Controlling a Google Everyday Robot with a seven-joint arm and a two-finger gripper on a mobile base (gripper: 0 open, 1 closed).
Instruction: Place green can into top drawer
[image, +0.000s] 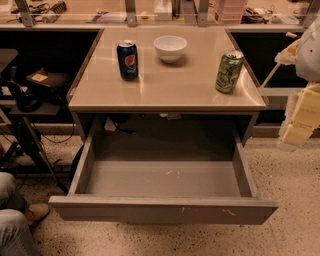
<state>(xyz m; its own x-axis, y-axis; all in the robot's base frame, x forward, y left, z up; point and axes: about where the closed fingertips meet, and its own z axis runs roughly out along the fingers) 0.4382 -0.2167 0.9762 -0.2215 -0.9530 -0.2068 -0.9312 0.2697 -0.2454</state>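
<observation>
The green can (229, 71) stands upright on the right side of the tan tabletop (170, 87), close to its right edge. The top drawer (162, 209) is pulled wide open below the tabletop; its grey inside holds nothing and its front panel shows small scratches. My gripper (299, 119) is a cream-coloured shape at the right edge of the view, beside the table, to the right of the can and lower than it. It is well apart from the can and holds nothing that I can see.
A dark blue Pepsi can (127, 60) stands at the table's back left and a white bowl (170, 48) at the back middle. A black stand (25, 100) and a person's knee and shoe (17, 220) are at the left.
</observation>
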